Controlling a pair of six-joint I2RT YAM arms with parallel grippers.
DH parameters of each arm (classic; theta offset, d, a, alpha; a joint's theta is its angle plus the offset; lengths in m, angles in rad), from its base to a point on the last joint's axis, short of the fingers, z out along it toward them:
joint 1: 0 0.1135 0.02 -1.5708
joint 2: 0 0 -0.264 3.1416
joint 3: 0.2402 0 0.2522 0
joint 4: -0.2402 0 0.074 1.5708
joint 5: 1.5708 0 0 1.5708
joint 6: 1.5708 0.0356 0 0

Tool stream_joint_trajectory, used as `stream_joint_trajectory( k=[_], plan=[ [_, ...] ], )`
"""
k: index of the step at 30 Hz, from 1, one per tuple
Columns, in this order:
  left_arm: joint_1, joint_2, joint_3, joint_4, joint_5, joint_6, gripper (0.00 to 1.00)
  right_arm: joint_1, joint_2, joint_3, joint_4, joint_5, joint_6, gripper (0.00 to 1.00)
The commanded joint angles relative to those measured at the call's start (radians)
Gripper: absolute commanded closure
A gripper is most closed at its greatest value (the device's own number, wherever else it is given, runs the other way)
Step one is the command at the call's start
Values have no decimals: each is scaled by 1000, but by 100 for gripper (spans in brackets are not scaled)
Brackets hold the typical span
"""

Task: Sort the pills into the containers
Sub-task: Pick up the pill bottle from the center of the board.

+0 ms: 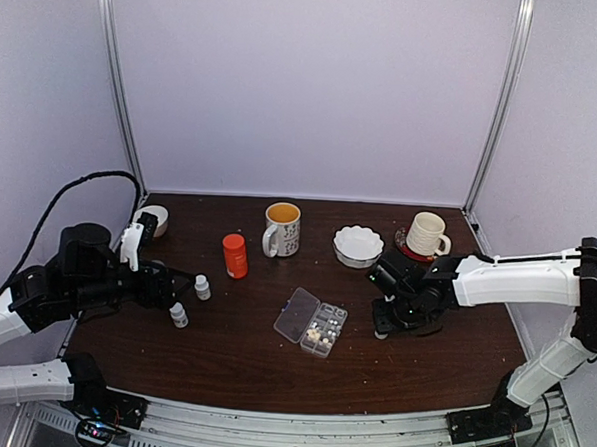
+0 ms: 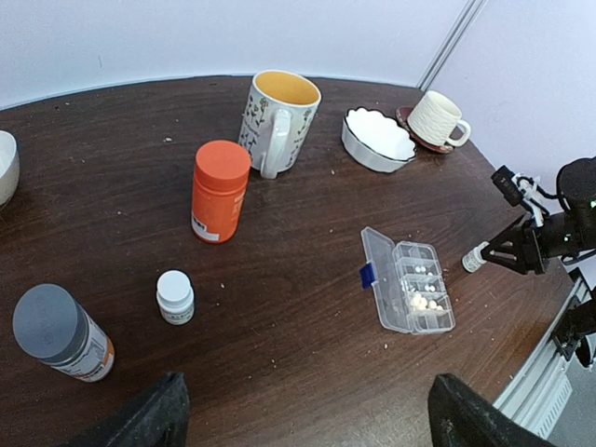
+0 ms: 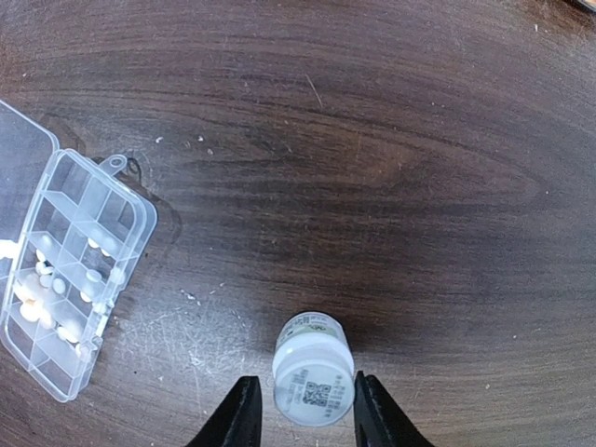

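The clear organizer box [image 1: 311, 322] lies open at mid-table, lid flipped to the left. Whitish and tan pills [image 1: 319, 336] sit in some of its compartments, and they also show in the left wrist view [image 2: 421, 298] and the right wrist view [image 3: 58, 296]. My right gripper [image 3: 308, 417] points down right of the box. Its jaws straddle a small white bottle [image 3: 314, 369] that stands on the table, with a thin gap on the left side. My left gripper [image 2: 312, 424] is wide open and empty, above the table at the left, far from the box [image 2: 410, 284].
An orange bottle [image 1: 235, 255], a yellow-lined mug [image 1: 282, 229], a white scalloped bowl [image 1: 358, 246] and a cream mug on a red coaster [image 1: 425, 234] stand at the back. A white-capped bottle [image 1: 203, 288] and a grey-capped bottle [image 1: 179, 314] stand by my left gripper. A white bowl [image 1: 155, 218] is at the far left.
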Motion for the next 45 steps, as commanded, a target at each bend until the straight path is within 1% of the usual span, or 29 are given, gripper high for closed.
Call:
stream_joint_trajectory(
  k=[1,7,8,9,10,18,21,23,24,25,27,30,32,35,36,37,39,40,43,45],
  plan=[
    [-3,5,4,45,14,11,7,-9,16,-4,10,12,3,64],
    [-3,4,4,42,15,13,7,-10,16,-1,10,15,0,68],
    [-3,4,3,43,15,12,7,-10,16,1,8,18,0,70],
    [-3,4,3,43,15,13,7,-11,16,4,6,26,1,77],
    [-3,5,2,43,14,13,7,-11,13,5,5,34,1,82],
    [-3,5,-9,50,15,13,7,-11,-76,25,17,6,-16,82],
    [-2,16,-17,102,69,29,8,-11,-138,30,47,-64,-48,82],
    [-4,31,-32,185,184,52,11,-11,-197,19,112,-162,-82,89],
    [-5,41,-38,226,229,63,13,-11,-227,13,152,-215,-90,90],
    [-6,53,-43,262,254,66,13,-11,-256,5,195,-268,-95,94],
    [-27,79,-44,321,268,88,14,-11,-306,-2,280,-356,-87,96],
    [-103,131,-27,432,238,172,16,-8,-358,1,378,-450,-47,95],
    [-199,170,-4,512,165,269,16,-6,-383,7,444,-487,-15,95],
    [-308,244,28,624,66,498,18,-2,-402,10,529,-543,44,95],
    [-334,267,33,666,58,588,19,0,-404,12,552,-561,61,95],
    [-352,290,38,702,63,673,18,3,-403,18,570,-578,73,95],
    [-362,336,51,785,74,766,16,11,-403,31,589,-598,90,95],
    [-363,360,68,797,80,807,16,16,-403,37,595,-602,95,95],
    [-364,428,134,803,66,854,16,31,-406,40,617,-617,116,95],
    [-365,469,171,805,73,887,16,40,-406,36,669,-631,138,95]
  ],
)
